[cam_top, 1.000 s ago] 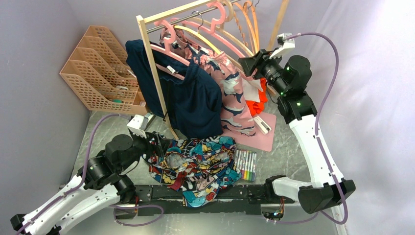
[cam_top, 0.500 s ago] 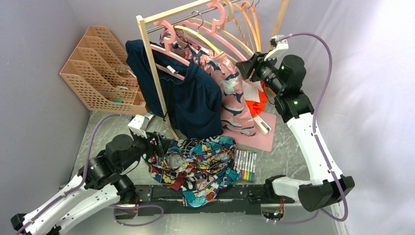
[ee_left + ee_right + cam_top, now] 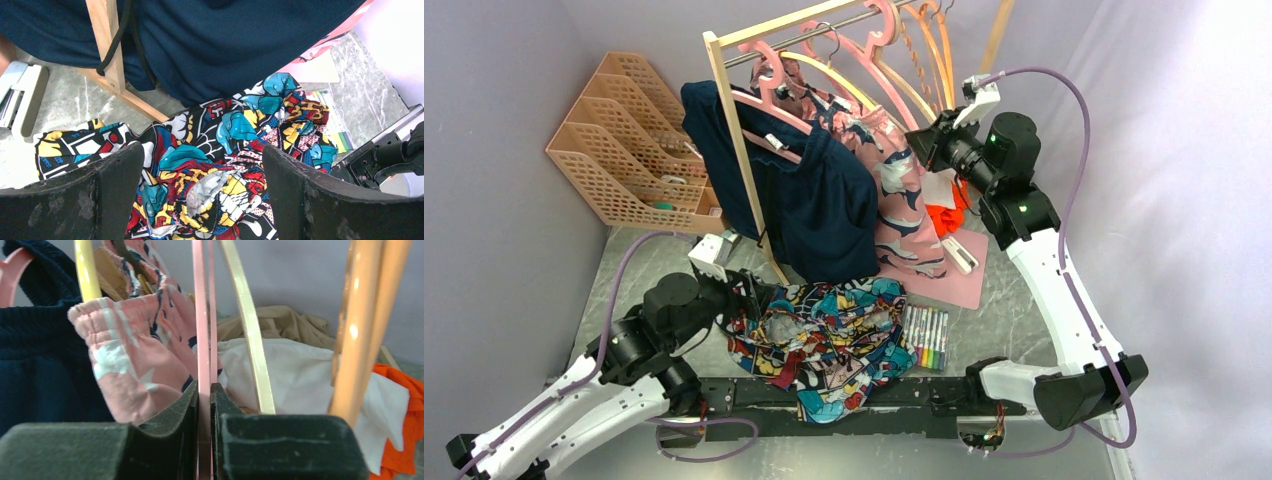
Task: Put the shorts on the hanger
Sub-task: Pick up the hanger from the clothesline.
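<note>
Peach plastic file trays (image 3: pixel 629 140) stand at the 10 o'clock corner of the grey marbled table (image 3: pixel 1034 320). At about 7 o'clock the left gripper (image 3: pixel 754 295) hangs well above the table with its fingers (image 3: pixel 120 190) spread wide and nothing between them. In the left wrist view they frame the middle part of the shorts (image 3: pixel 829 340) from above, and contact cannot be made out.

The shorts lie crumpled on the table at 6 o'clock, near the front edge, with red, teal, yellow and black comic print facing up. Behind them, toward 12 o'clock, a wooden garment rack (image 3: pixel 734 140) carries a navy garment (image 3: pixel 809 195). Beside that, at its 3 o'clock, hangs a pink garment with a navy-and-white pattern (image 3: pixel 894 190).

A row of coloured markers (image 3: pixel 927 338) lies just beside the shorts at their 3 o'clock. A pink mat (image 3: pixel 959 280) sits beyond the markers, with a white stapler-like object (image 3: pixel 959 253) on it.

At 1 o'clock the right gripper (image 3: pixel 204 390) is raised to the rack. Its fingers are pressed together on a thin bar of the pale-pink hanger (image 3: pixel 201 315), which hangs on the rack among cream (image 3: pixel 247 340) and orange hangers (image 3: pixel 360 330). White (image 3: pixel 300 375) and orange cloth (image 3: pixel 405 410) lie behind them.
</note>
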Action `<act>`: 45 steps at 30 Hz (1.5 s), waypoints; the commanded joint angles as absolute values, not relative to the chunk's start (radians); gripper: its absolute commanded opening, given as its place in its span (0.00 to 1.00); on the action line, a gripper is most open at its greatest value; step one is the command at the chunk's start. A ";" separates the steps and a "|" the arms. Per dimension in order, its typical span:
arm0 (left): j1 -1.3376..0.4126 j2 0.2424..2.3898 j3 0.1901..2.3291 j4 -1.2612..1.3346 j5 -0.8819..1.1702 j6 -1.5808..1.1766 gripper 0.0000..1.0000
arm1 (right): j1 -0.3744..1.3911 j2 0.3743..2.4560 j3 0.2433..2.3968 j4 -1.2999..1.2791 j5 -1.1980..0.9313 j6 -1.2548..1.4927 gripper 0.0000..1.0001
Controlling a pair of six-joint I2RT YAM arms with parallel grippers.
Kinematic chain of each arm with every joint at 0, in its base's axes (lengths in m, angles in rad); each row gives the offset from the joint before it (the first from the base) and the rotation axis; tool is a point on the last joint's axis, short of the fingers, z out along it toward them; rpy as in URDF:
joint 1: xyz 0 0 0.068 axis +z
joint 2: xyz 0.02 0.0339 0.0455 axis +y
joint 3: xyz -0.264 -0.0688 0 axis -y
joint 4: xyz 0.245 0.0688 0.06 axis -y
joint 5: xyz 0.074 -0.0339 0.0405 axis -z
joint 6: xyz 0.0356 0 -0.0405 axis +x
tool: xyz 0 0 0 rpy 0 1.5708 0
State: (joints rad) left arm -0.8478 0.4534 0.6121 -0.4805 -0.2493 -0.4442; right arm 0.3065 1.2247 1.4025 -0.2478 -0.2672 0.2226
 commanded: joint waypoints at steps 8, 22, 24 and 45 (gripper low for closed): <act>-0.845 0.452 0.609 -0.448 -0.235 -0.436 0.91 | 0.347 1.214 1.451 -0.212 -0.293 0.165 0.00; -0.845 0.452 0.611 -0.450 -0.238 -0.436 0.91 | 0.358 1.174 1.318 0.046 -0.256 0.109 0.00; -0.846 0.453 0.610 -0.449 -0.238 -0.437 0.91 | 0.358 1.178 1.305 0.053 -0.252 0.098 0.00; -0.846 0.479 0.611 -0.453 -0.236 -0.439 0.91 | 0.393 1.130 1.322 -0.183 0.048 0.060 0.00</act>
State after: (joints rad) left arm -0.8478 0.4820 0.6121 -0.4805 -0.2489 -0.4442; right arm 0.3874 1.1114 1.2839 -0.1440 -0.0601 0.0620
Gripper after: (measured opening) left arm 0.908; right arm 0.101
